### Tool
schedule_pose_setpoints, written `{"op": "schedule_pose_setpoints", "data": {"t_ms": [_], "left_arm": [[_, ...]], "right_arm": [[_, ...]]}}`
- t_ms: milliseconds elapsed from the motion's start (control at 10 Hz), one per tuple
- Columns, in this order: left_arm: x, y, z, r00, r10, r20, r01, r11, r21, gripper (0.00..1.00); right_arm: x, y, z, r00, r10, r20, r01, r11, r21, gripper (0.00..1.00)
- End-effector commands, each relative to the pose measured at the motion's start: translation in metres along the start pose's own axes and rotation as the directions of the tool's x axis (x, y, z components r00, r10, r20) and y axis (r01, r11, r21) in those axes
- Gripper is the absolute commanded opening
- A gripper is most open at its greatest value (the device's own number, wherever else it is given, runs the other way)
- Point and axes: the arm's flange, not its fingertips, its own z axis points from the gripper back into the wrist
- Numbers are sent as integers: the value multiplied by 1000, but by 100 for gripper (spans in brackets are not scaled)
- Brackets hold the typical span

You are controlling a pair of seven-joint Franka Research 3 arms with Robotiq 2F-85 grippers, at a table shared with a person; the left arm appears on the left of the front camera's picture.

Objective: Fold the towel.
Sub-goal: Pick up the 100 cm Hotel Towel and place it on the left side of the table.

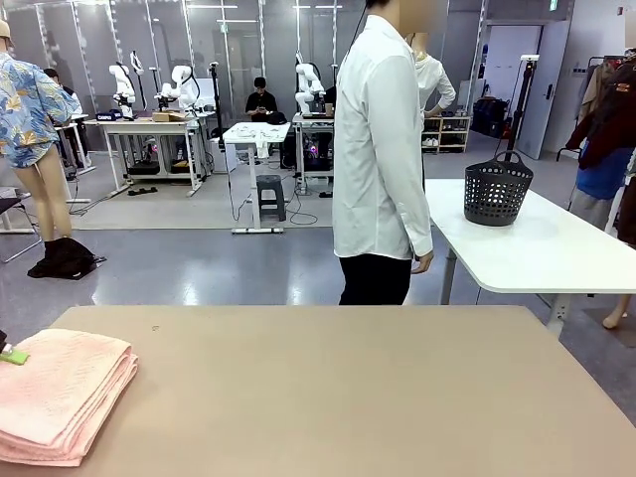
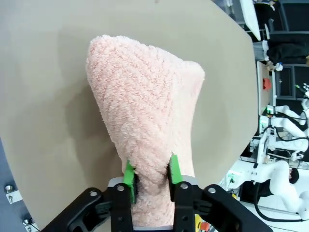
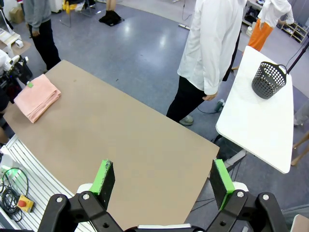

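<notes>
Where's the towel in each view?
Front: folded towel at bottom left on the tan table.
Left wrist: towel centre, running down between the left claw pads.
Right wrist: towel far left, near the table corner.
Shared landmark: tan table.

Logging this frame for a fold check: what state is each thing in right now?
towel: folded in layers, lying flat at the table's left edge.
left gripper: fingers on either side of the towel's near edge, touching the cloth.
right gripper: open wide, empty, high over the table.
basket: upright on the white side table, handles up.
person: standing at the far side, arm down.
</notes>
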Motion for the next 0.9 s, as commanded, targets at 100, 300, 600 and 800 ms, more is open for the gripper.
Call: {"op": "schedule_pose_setpoints", "data": {"t_ms": [100, 300, 600, 800], "left_arm": [[2, 0, -7, 1000, -17, 20, 17, 1000, -1, 100], [2, -8, -6, 1000, -24, 13, 24, 1000, 7, 100], [-1, -21, 9, 999, -19, 25, 18, 999, 36, 100], [3, -36, 29, 999, -41, 22, 38, 988, 147, 100]], "right_arm": [[1, -1, 0, 1000, -5, -2, 5, 1000, -9, 100], [1, -1, 0, 1000, -5, -2, 5, 1000, -9, 100], [1, -1, 0, 1000, -5, -2, 5, 1000, -9, 100], [1, -1, 0, 1000, -5, -2, 5, 1000, -9, 100]]}}
